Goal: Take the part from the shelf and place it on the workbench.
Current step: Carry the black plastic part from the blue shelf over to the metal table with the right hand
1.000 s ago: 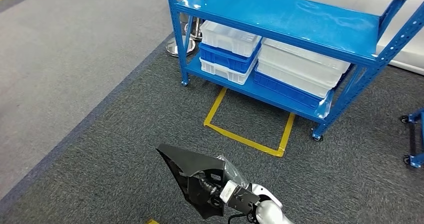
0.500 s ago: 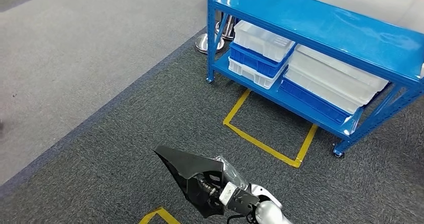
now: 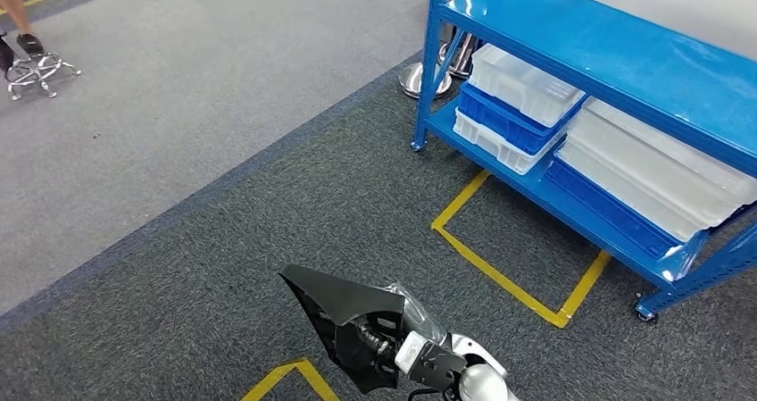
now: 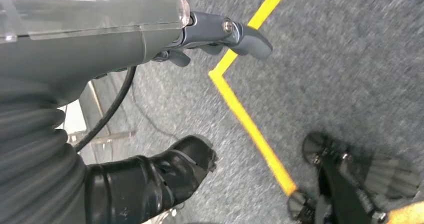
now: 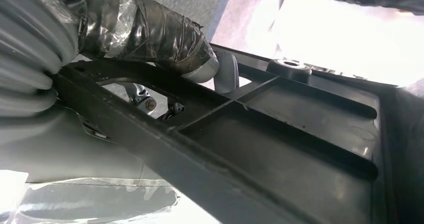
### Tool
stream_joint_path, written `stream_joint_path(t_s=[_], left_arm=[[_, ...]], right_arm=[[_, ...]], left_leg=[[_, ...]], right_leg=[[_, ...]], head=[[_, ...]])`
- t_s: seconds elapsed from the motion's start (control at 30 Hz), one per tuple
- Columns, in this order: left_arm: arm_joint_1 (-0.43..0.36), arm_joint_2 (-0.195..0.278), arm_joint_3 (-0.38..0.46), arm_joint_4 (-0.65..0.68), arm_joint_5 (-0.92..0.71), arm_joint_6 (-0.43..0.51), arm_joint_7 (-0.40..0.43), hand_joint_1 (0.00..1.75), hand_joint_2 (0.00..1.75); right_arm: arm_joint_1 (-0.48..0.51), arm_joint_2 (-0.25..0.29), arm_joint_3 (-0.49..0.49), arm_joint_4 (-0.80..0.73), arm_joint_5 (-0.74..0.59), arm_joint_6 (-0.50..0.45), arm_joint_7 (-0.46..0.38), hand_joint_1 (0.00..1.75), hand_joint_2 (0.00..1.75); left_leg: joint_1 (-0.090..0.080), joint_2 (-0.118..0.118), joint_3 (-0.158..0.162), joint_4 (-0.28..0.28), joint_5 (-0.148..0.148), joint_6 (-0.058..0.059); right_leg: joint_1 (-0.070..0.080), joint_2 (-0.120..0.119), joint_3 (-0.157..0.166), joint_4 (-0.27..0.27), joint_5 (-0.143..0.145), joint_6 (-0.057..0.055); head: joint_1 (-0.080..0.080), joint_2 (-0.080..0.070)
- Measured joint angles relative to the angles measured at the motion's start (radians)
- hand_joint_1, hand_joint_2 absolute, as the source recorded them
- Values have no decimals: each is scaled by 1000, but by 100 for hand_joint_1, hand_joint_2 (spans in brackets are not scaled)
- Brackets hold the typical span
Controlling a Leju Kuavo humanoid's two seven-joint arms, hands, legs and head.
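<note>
Carrying the black part [image 3: 344,325] to the table goes best if the right hand [image 3: 420,356] keeps its fingers [image 5: 150,32] tight around the ribs and level, left hand [image 4: 220,34] empty.

Silver arm [image 3: 478,381], grey ribbed cover [image 4: 35,149], black cable [image 4: 107,119]

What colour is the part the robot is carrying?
Black, seen best in the head view: the part held in the right hand.
</note>
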Motion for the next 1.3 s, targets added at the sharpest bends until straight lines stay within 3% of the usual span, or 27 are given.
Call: stream_joint_path(t_s=[0.03, 0.1, 0.13, 0.17, 0.2, 0.23, 0.3, 0.37, 0.47, 0.53, 0.6, 0.67, 0.7, 0.73, 0.77, 0.83, 0.9, 0.97, 1.0, 1.07, 1.13, 1.2, 1.23, 1.3], left_arm=[[0, 0, 0, 0, -2, 0, 0, 0, 175], [-4, 1, 0, 0, -4, 1, -2, 0, 175], [-5, 2, 0, 0, -5, 3, -4, 0, 175], [-6, 3, 0, 0, -5, 6, -5, 0, 175], [-5, 4, 0, 0, -5, 10, -6, 0, 175], [-4, 4, 0, 0, -5, 14, -6, 0, 175], [-4, 7, 0, 0, -5, 22, -7, 0, 175], [-7, 9, 0, 0, -6, 25, -8, 0, 175], [-5, 11, 0, 0, -6, 30, -8, 0, 175], [-4, 11, 0, 0, -5, 32, -8, 0, 175], [-6, 11, 0, 0, -5, 33, -8, 0, 175], [-8, 11, 0, 0, -5, 33, -8, 0, 175], [-8, 11, 0, 0, -5, 33, -8, 0, 175], [-8, 11, 0, 0, -5, 33, -8, 0, 175], [-7, 11, 0, 0, -5, 33, -8, 0, 175], [-8, 10, 0, 0, -5, 33, -8, 0, 175], [-9, 10, 0, 0, -5, 33, -8, 0, 175], [-7, 9, 0, 0, -5, 33, -8, 0, 175], [-5, 9, 0, 0, -5, 33, -8, 0, 175], [-5, 7, 0, 0, -5, 33, -8, 0, 175], [-9, 7, 0, 1, -5, 32, -8, 0, 175], [-10, 7, 0, 1, -5, 32, -9, 0, 175], [-8, 7, 0, 1, -5, 32, -9, 0, 175], [-6, 8, 0, 1, -5, 32, -9, 0, 175]], right_arm=[[0, 0, 0, -2, 0, 0, 0, 173, 175], [1, -1, 0, -5, 1, 0, -1, 173, 175], [3, -1, 0, -5, 1, 0, -1, 173, 175], [5, -2, 0, -5, 1, 0, -1, 173, 175], [6, -2, 0, -5, 2, 0, -1, 173, 175], [7, -2, 0, -5, 2, 0, -1, 173, 175], [8, -2, 0, -7, 3, 0, -1, 173, 175], [7, -3, 0, -11, 4, -1, -2, 173, 175], [7, -3, 0, -18, 5, -1, -2, 173, 175], [7, -4, 0, -24, 5, -1, -3, 173, 175], [10, -7, 0, -26, 6, -1, -4, 173, 175], [16, -11, 0, -26, 6, -1, -4, 173, 175], [18, -13, 0, -26, 6, -1, -3, 173, 175], [20, -13, 0, -26, 7, -1, -3, 173, 175], [20, -14, 0, -26, 7, -1, -3, 173, 175], [20, -15, 0, -26, 7, -1, -3, 173, 175], [20, -16, 0, -27, 7, -1, -4, 173, 175], [20, -18, 0, -27, 8, -1, -4, 173, 175], [20, -18, 0, -27, 8, -1, -3, 173, 175], [19, -17, 0, -29, 9, -1, -4, 173, 175], [20, -17, 0, -30, 9, -1, -4, 173, 175], [21, -18, 0, -30, 9, -1, -4, 173, 175], [21, -18, 0, -30, 9, -1, -4, 173, 175], [21, -17, 0, -30, 9, -1, -4, 173, 175]], left_leg=[[-1, 23, -14, 28, -20, -5], [0, 70, -64, 140, -84, -13], [1, 79, -90, 200, -110, -17], [3, 84, -105, 238, -121, -20], [4, 87, -102, 239, -112, -22], [4, 92, -79, 202, -87, -22], [1, 127, -5, 68, -30, -18], [-7, 154, 35, -14, -8, -4], [-10, 133, 35, -27, -4, 17], [-5, 116, 37, -35, 3, 31], [-4, 99, 35, -38, 7, 39], [-4, 76, 32, -36, 9, 42], [-5, 64, 31, -35, 9, 42], [-5, 51, 31, -32, 8, 42], [-4, 38, 31, -29, 7, 40], [-5, 15, 27, -20, 4, 34], [-2, -7, 15, -13, 4, 22], [3, -28, 6, -14, 9, 7], [4, -23, 4, -12, 8, 1], [2, 22, -17, 31, -20, -9], [2, 73, -73, 150, -80, -17], [5, 86, -124, 255, -116, -23], [6, 89, -125, 259, -107, -24], [7, 105, -67, 153, -45, -23]], right_leg=[[-3, -13, 1, -6, 4, -7], [0, -40, 0, -10, 6, -14], [1, -54, -1, -9, 5, -16], [3, -68, -2, -9, 5, -16], [3, -81, -2, -8, 4, -15], [3, -92, -1, -8, 3, -14], [6, -112, 2, -6, -1, -9], [11, -129, 3, -4, -4, -1], [13, -146, 7, -4, -7, 15], [9, -110, -6, 31, -37, 26], [6, -61, -56, 139, -99, 30], [5, -46, -115, 258, -143, 30], [4, -43, -129, 283, -142, 30], [3, -41, -127, 272, -122, 29], [2, -34, -106, 225, -86, 27], [-1, 11, -49, 92, -16, 21], [0, 47, -21, 22, 4, 17], [3, 36, -20, 13, 3, 12], [2, 24, -17, 8, 5, 8], [-3, -4, -9, -4, 9, -3], [-1, -34, -6, -7, 8, -10], [1, -63, -6, -6, 6, -12], [1, -76, -6, -6, 5, -11], [1, -98, -1, -5, 1, -7]], head=[[-2, 0], [-5, 0], [-5, 0], [-5, 0], [-5, 0], [-5, 0], [-5, 0], [-4, 0], [-4, 0], [-4, 0], [-3, 0], [-3, 0], [-3, 0], [-3, 0], [-3, 0], [-3, 0], [-3, 0], [-3, 0], [-3, 0], [-6, 0], [-7, 0], [-7, 0], [-7, 0], [-7, 0]])
